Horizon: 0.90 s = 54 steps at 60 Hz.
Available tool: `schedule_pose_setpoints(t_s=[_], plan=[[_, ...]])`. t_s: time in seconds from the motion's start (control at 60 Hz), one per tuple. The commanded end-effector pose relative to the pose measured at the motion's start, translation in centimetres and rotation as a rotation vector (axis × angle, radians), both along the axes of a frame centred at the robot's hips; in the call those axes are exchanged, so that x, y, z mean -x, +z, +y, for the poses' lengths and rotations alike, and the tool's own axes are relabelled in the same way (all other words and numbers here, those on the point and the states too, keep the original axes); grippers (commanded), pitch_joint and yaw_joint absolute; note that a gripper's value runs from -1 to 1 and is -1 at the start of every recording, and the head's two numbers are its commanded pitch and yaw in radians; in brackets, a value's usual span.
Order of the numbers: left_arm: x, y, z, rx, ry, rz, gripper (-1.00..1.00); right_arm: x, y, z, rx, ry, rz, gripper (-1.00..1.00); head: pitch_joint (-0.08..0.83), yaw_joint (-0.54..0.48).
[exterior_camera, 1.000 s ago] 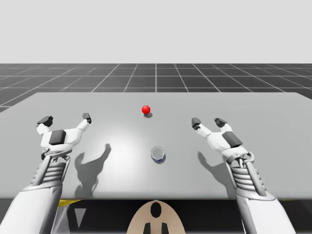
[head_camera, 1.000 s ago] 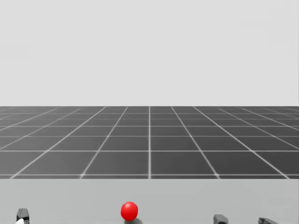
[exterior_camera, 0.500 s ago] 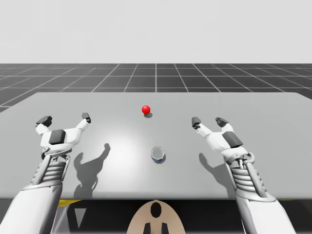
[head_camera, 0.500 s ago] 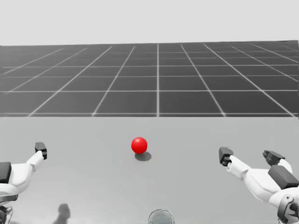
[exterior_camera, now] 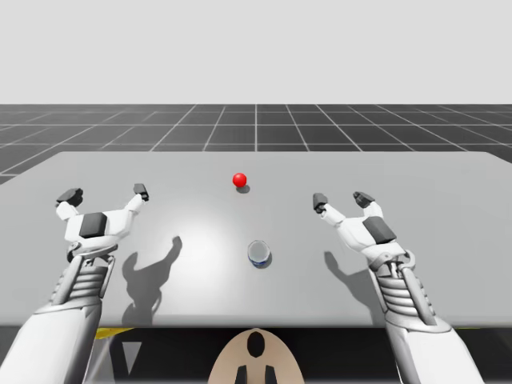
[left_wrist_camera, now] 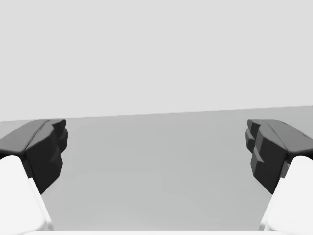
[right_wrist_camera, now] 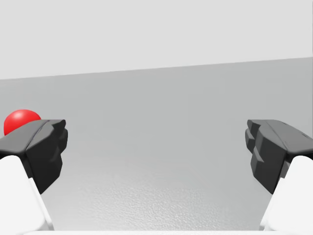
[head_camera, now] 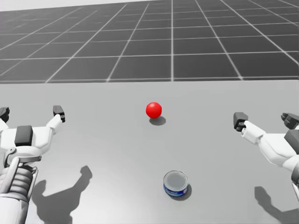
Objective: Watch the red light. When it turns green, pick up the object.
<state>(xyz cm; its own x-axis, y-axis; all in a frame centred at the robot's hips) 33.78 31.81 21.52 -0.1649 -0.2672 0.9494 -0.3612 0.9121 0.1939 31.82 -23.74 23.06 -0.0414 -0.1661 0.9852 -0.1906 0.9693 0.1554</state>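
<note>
- The signal light, a small glossy red sphere, sits on the far middle of the flat matte grey table. It reads red, so I judge the step in hand is watching, not reaching.
- My left gripper hovers above the table's left part, released, its dark blocky fingers spread wide with nothing between them.
- My right gripper mirrors it on the right side, equally released and empty.
- The object to pick up, a short round tin with a blue side wall and a dull silvery lid, stands upright on the table between my two arms. It is nearer to me than the red sphere and well apart from both grippers.
- To do this step well, I'd aim my head so the red sphere and the round tin share the head view, and commit no arm until the colour flips.
- In the right wrist view the red sphere peeks out just past one finger, which gives me a handy second check on its colour.
- The tin looks rigid, squat and smooth-walled. I judge a grasp across its curved side, fingers low and square, is safest, since metal may slip or skid on the tabletop.
- The right gripper looks the nearer of the two to the tin, so I'd favour it.
</note>
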Motion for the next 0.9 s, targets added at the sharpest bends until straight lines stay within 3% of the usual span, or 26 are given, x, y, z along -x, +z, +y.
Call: schedule_pose_setpoints(t_s=[0.017, 0.9], plan=[[0.17, 0.12, -0.16, -0.004, -0.011, -0.01, -1.0, 0.08, -0.03, 0.21, 0.003, 0.002, -0.004, -1.0, 0.442, 0.1], [0.43, 0.11, -0.56, -0.003, -0.029, -0.008, -1.0, 0.16, -0.03, 0.3, 0.015, 0.004, -0.014, -1.0, 0.437, 0.1]])
